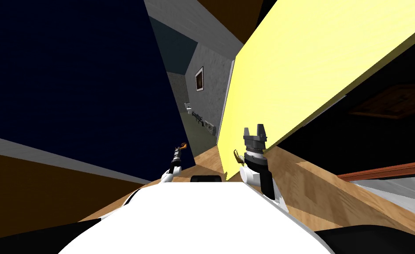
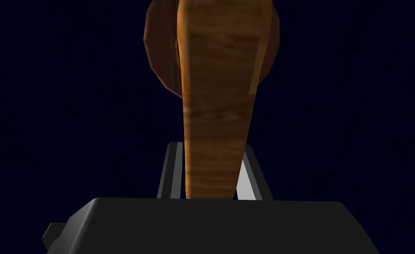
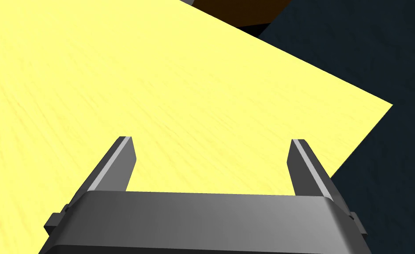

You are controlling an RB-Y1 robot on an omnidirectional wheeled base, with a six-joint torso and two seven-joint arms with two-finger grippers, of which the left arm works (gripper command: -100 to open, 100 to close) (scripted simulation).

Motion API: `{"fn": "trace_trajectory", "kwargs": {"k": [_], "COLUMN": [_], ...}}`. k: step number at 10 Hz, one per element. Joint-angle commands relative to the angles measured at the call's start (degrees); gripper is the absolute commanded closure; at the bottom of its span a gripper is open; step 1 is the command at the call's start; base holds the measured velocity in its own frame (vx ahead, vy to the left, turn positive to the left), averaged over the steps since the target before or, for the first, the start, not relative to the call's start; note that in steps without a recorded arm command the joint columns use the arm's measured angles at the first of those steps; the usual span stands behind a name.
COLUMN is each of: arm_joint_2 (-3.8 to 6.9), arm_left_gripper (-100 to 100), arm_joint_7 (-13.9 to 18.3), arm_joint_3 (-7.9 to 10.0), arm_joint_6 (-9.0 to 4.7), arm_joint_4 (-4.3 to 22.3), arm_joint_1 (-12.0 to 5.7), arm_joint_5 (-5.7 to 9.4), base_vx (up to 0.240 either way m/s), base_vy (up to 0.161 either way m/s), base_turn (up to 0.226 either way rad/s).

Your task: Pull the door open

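Left wrist view: left hand (image 2: 211,146) clamps the brown handle (image 2: 215,97), its top cut off.

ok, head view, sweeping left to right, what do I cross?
In order: dark blue door → left tool shut on its brown lever handle → framed picture in the gap beyond → second handle at the yellow door edge → right tool, open.

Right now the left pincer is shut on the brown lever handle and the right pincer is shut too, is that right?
Not quite. The left pincer is shut on the brown lever handle, but the right pincer is open, facing the yellow door, as the right wrist view shows.
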Motion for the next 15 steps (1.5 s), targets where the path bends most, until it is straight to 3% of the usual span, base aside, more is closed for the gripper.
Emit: {"fn": "trace_trajectory", "kwargs": {"k": [1,5,6,11,15], "arm_joint_2": [0.80,1.52,2.57,5.91,8.83], "arm_left_gripper": [100,100,100,100,100], "arm_joint_7": [0.76,1.67,3.01,7.95,12.29], "arm_joint_3": [-0.04,-0.30,-0.60,-2.41,-4.01], "arm_joint_6": [-1.02,-0.70,-1.17,-3.00,-4.60], "arm_joint_4": [1.74,1.91,2.16,2.58,2.94], "arm_joint_1": [-0.76,-0.55,0.09,2.35,4.35], "arm_joint_5": [0.14,0.39,0.26,-0.75,-1.63], "base_vx": [-0.040,-0.009,-0.055,-0.153,-0.155], "base_vy": [0.018,-0.057,-0.063,-0.072,-0.009], "base_turn": [-0.067,-0.008,-0.156,-0.160,-0.115]}}
